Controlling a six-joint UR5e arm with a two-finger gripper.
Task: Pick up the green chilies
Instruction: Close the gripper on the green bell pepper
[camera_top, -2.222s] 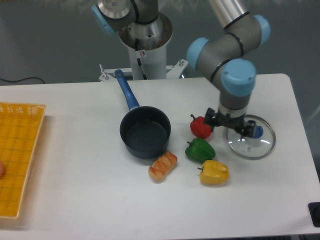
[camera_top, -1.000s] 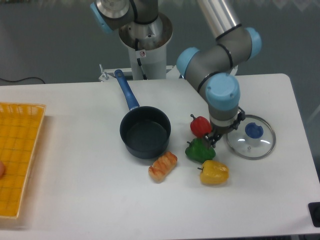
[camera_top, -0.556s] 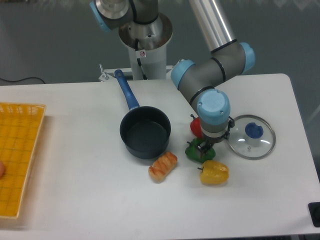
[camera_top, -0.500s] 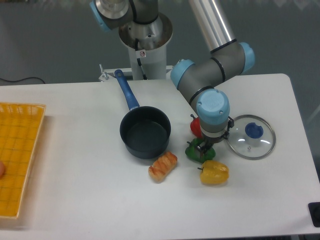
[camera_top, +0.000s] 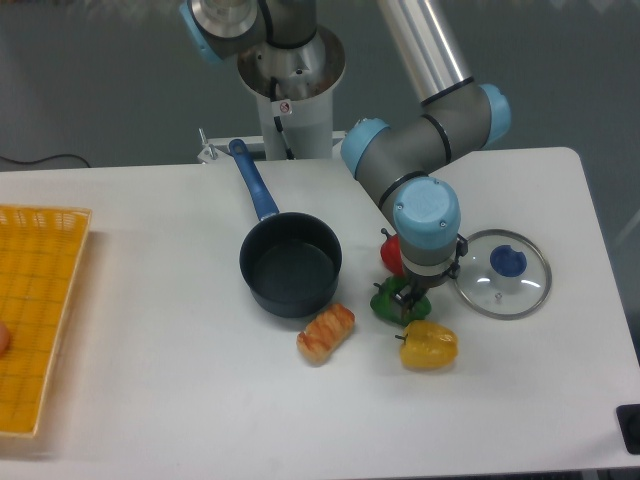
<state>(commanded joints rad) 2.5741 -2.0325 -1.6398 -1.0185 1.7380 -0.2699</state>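
Note:
The green chilies (camera_top: 384, 301) are a small glossy green pepper on the white table, between a red pepper (camera_top: 392, 256) and a yellow pepper (camera_top: 428, 345). My gripper (camera_top: 411, 296) points straight down onto the green one's right side, and the arm's wrist covers most of it. Only the dark fingertips show at the pepper's top. How the jaws stand is hidden by the wrist. The pepper rests on the table.
A dark pot (camera_top: 290, 265) with a blue handle stands to the left. A toasted bread piece (camera_top: 326, 333) lies below it. A glass lid (camera_top: 500, 272) with a blue knob lies to the right, and a yellow basket (camera_top: 35, 315) sits at the left edge.
My gripper moved left from over the glass lid and came down onto the green pepper. In the last half second nothing has moved.

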